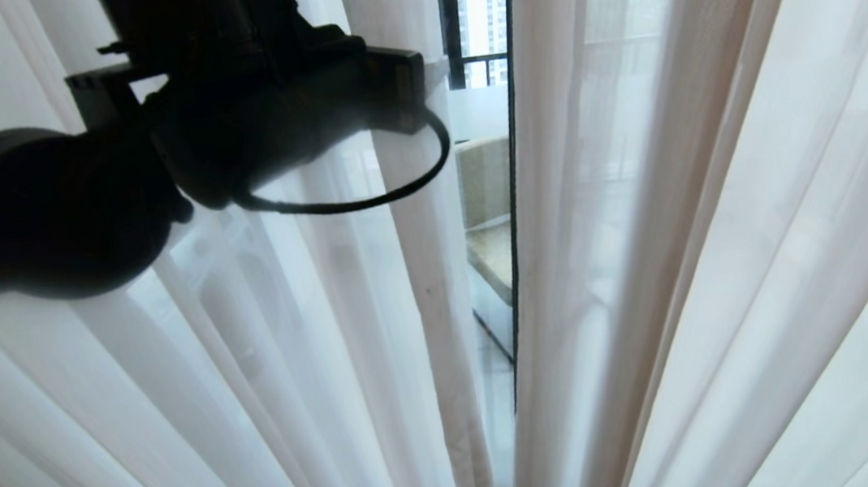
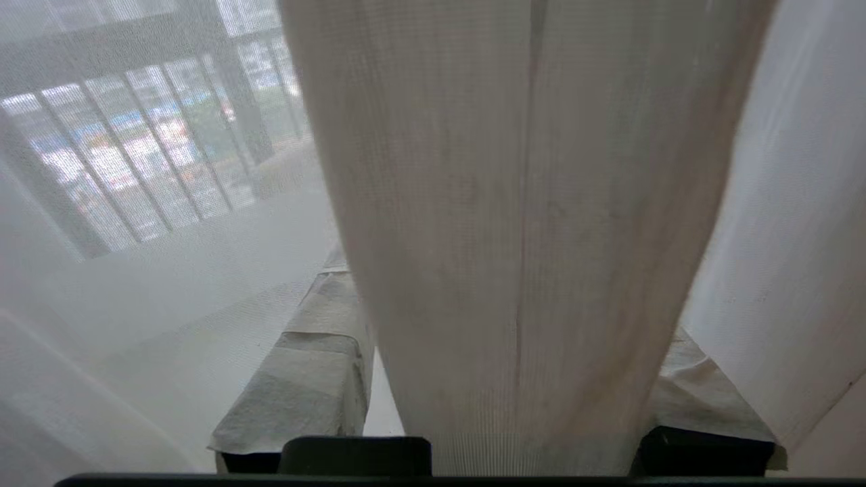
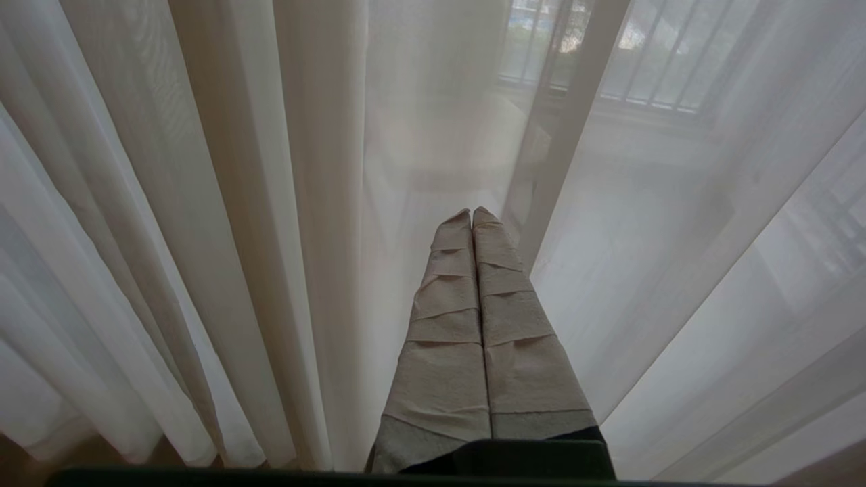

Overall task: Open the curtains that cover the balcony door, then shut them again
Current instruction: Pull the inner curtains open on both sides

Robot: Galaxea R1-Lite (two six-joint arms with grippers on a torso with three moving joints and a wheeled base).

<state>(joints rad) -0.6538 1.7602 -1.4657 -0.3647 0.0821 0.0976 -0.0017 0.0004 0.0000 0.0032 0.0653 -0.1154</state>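
The curtains show as sheer white cloth in two panels, a left one and a right one. A narrow gap between them bares the balcony door's glass and its black frame. My left gripper is raised at the inner edge of the left panel. In the left wrist view a thick fold of curtain lies between its taped fingers; the gripper is open, with light showing between one finger and the cloth. My right gripper is shut and empty, pointing at the sheer cloth; it is outside the head view.
A black cable loop hangs under my left wrist. Through the gap I see a beige seat and a railing on the balcony. A barred railing shows dimly through the sheer cloth.
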